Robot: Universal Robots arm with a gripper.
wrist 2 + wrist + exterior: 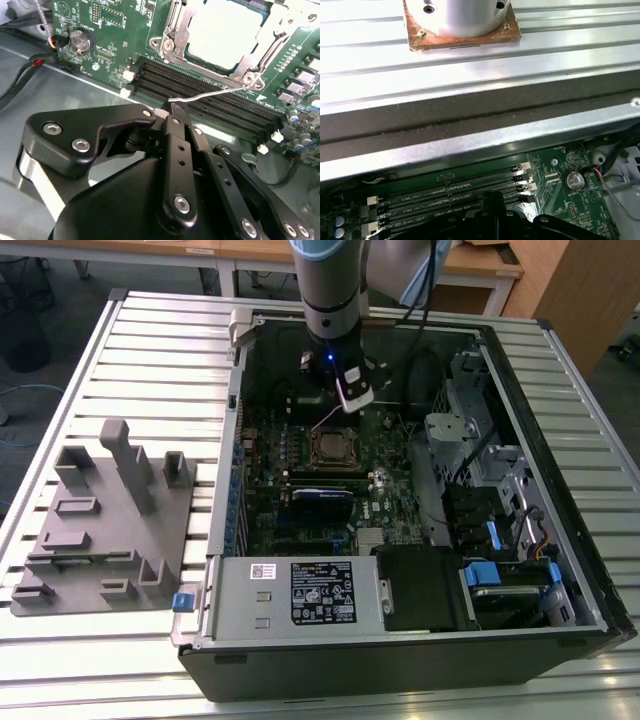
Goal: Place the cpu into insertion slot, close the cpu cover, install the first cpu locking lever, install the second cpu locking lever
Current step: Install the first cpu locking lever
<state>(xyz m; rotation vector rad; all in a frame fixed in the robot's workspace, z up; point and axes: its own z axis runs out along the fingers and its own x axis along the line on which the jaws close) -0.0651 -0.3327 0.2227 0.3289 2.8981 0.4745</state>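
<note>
- The black two-fingered gripper (pixel 173 111) is standing with its jaws pressed together. Its tip is meeting the bent end of a thin silver wire locking lever (pixel 215 93). I cannot tell whether it is pinching that end or only touching it.
- The lever is springy wire, so it is likely to be pushing back against the tip. With so narrow a contact it could be slipping off and snapping upward.
- The lever is lying across the long black memory slots (pixel 235 112) of the green circuit board (pixel 115 30). A sideways slip could be scraping the tip over those slots or their pale end clips.
- If the lever is missing its hook, the cover could be lifting again.
- The cpu (pixel 225 30), a flat square chip with a pale grey metal top, is sitting in the insertion slot (pixel 331 447), the small dark-framed square socket near the middle of the board.
- The cpu cover (pixel 182 25), a thin silver-grey metal frame plate with a square window, appears to be lying down over the chip's edges, with the chip top showing through its window.
</note>
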